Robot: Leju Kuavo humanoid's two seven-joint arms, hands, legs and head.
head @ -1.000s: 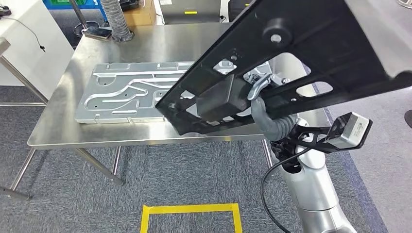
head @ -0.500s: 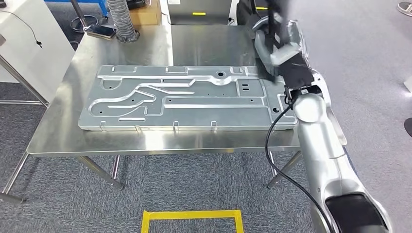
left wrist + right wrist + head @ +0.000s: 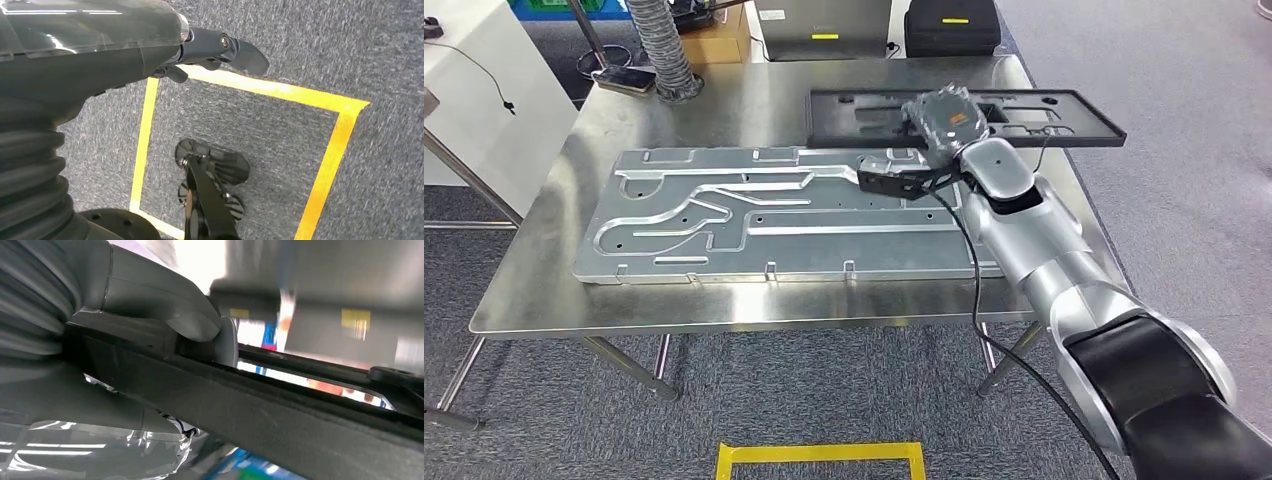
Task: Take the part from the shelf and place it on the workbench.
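The part, a long black plastic frame point(image 3: 1044, 125) with cut-outs, is level over the far right of the steel workbench point(image 3: 674, 300), one end past the right edge. Whether it rests on the surface I cannot tell. My right hand point(image 3: 944, 118) grips its near long edge around the middle. In the right wrist view the grey thumb point(image 3: 190, 320) presses over the black frame's edge point(image 3: 280, 420). My left hand point(image 3: 215, 47) hangs over the carpet with its fingers stretched out and nothing in them.
A large silver stamped panel point(image 3: 774, 215) covers the middle of the bench, just in front of the frame. A ribbed hose point(image 3: 659, 50), a phone point(image 3: 624, 78), a cardboard box point(image 3: 714, 35) and a black case point(image 3: 951, 30) stand behind. Yellow tape point(image 3: 819, 455) marks the floor.
The black frame, tilted close before my head a second ago, has swung out and down with my right arm and is now level at the bench's far right.
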